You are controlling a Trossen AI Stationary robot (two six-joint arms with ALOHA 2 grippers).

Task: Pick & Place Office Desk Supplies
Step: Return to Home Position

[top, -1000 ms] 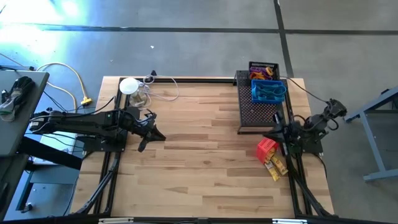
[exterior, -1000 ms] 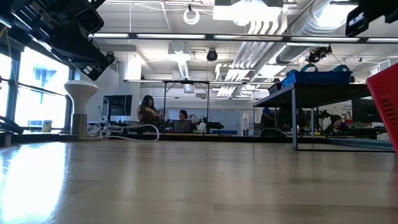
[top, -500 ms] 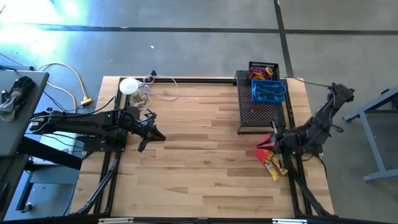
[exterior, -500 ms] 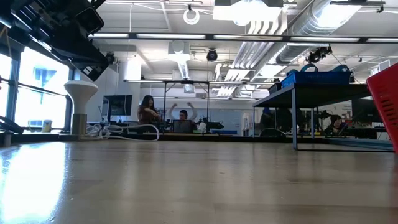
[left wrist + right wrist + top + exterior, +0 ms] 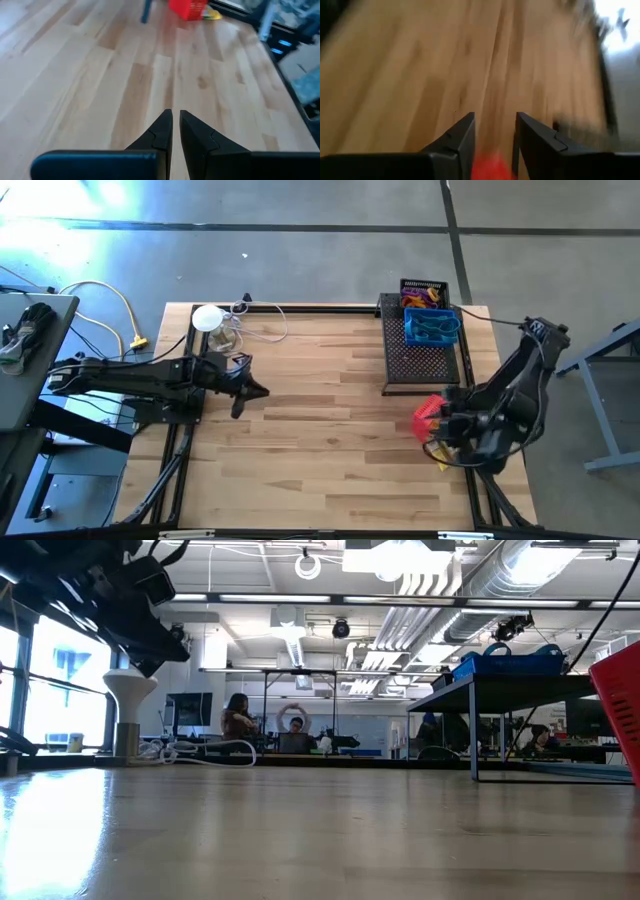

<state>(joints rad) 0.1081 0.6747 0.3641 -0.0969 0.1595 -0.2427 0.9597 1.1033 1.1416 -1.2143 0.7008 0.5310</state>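
A red mesh basket [image 5: 426,416] stands on the table near its right edge, with yellow tubes [image 5: 441,454] beside it, partly under my right arm. My right gripper [image 5: 441,430] hangs above the basket, pointing down at a slant. It is open [image 5: 495,131], and the red basket [image 5: 490,167] shows blurred below the gap. A blue basket [image 5: 432,327] sits on the black mesh tray [image 5: 412,365], and a black basket [image 5: 424,290] with coloured items stands behind it. My left gripper [image 5: 250,392] hovers over the table's left part, shut [image 5: 175,125] and holding nothing.
A white round disc [image 5: 207,317] with cables lies at the far left corner. The wide wooden middle of the table [image 5: 330,410] lies between the arms. In the low view, people sit in the room far behind the table [image 5: 240,715].
My right arm has unfolded from its rest, risen and swung toward the table's near edge. Its gripper now tips down over the red basket. My left gripper has rolled a little in place. The baskets have stayed put.
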